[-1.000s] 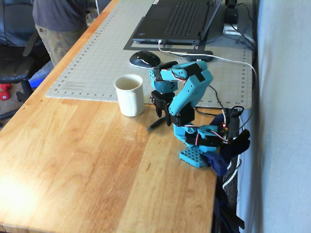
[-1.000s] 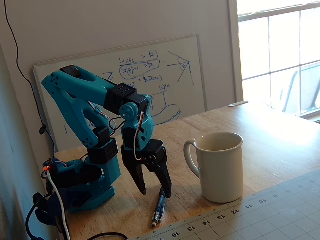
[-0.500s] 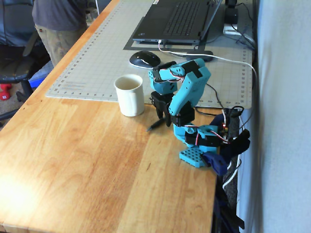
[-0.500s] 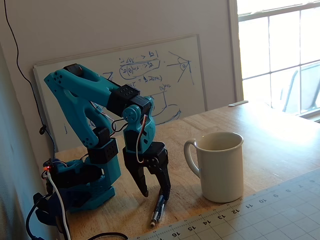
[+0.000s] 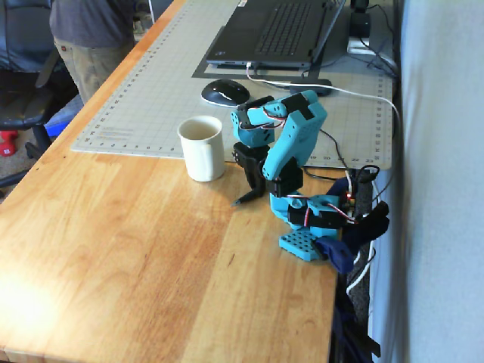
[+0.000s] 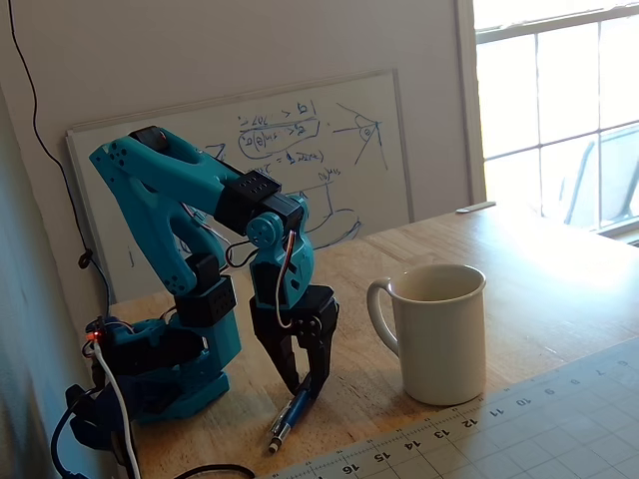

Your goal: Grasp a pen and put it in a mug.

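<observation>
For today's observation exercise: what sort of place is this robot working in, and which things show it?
Probably a home office or hobby workspace: a black open laptop, a grey gridded cutting mat on the wooden desk, and a scribbled-on whiteboard leaning against the wall.

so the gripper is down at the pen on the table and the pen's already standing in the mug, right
Not quite. The gripper is down at the pen, but the pen lies on the wooden table between the fingertips, beside the mug, not in it. A fixed view shows this; the fingers already pinch it.
</observation>
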{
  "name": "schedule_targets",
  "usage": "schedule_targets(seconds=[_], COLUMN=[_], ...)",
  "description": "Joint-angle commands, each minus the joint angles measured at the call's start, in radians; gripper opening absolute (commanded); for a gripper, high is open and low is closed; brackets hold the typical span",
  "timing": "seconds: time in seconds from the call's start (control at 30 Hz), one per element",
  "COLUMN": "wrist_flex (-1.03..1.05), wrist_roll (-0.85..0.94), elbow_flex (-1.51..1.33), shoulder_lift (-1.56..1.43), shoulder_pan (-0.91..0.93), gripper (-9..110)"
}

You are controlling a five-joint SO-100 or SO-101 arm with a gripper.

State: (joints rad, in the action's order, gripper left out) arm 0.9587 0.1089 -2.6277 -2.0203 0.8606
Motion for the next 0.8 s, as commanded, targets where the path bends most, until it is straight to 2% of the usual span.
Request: schedule_targets(seconds=[0.0,0.2,0.53,0.77], wrist_flex=[-0.018,-0.018,-0.003,-0.003], wrist_roll=[-0.006,-0.006,0.005,0.0], elbow_flex=[-0.005,0.011,-0.008,-0.023], shoulder_lift=[-0.002,-0.017,-0.244,-0.321], shoulder_pan=[-0.006,-0.012,-0.14,-0.314], gripper=[2,2,2,2])
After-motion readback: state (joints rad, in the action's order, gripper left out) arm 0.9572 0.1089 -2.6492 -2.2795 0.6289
